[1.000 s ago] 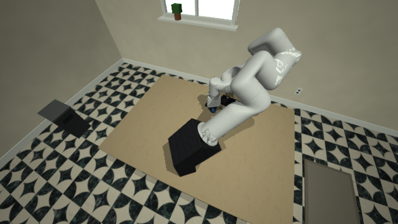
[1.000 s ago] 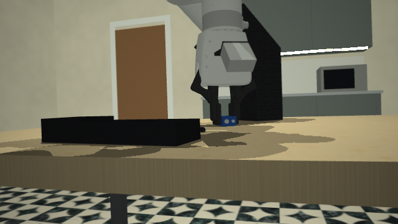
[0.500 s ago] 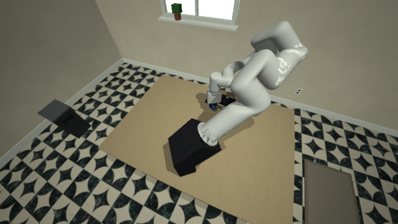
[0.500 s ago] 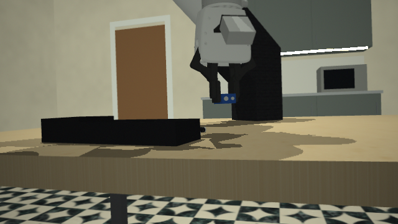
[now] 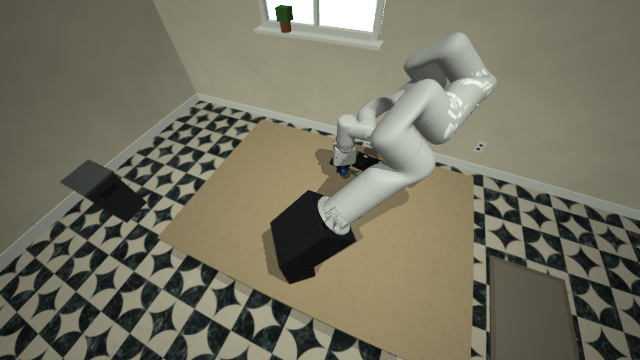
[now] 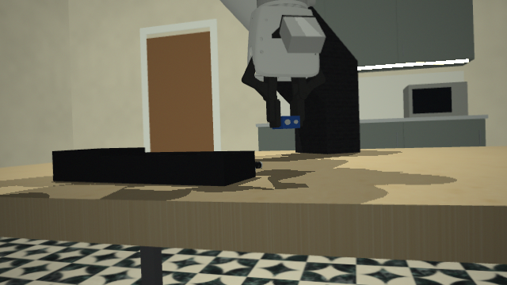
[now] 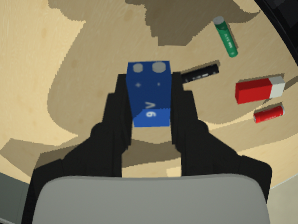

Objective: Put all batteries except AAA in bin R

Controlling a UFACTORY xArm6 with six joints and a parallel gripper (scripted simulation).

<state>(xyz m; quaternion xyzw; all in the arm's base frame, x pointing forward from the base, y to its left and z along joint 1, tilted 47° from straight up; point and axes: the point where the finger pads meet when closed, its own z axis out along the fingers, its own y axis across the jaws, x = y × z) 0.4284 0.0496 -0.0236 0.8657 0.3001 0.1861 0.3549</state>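
Your gripper [image 7: 150,106] is clenched on the blue 9V battery [image 7: 149,92], 1 black finger [image 7: 113,123] on each long side, the 2 round terminals pointing away from the wrist. In the exterior view the gripper [image 6: 286,119] hangs above the table [image 6: 396,186] with the blue 9V battery [image 6: 289,122] well off the surface, its 2 terminals facing the camera.

Past the battery on the table you see a thin black stick-shaped item [image 7: 200,71] (too small to tell what it is), then a green cylindrical cell [image 7: 226,36] lying further out. To the right sit 2 red things: a bigger red block with a white end [image 7: 258,88] and a smaller red piece [image 7: 268,113] just beside it, apart from each other. A dark edge shows at the top right corner of the wrist view, cannot tell if it is a bin.

In the exterior view a low black bin [image 6: 154,166] stands on the table to the left of the gripper, not under it; no R mark is readable. From the top view the arm's black base block [image 5: 300,235] sits mid-table, and the gripper [image 5: 343,170] is beyond it, next to another dark tray [image 5: 365,161] mostly hidden by the arm.
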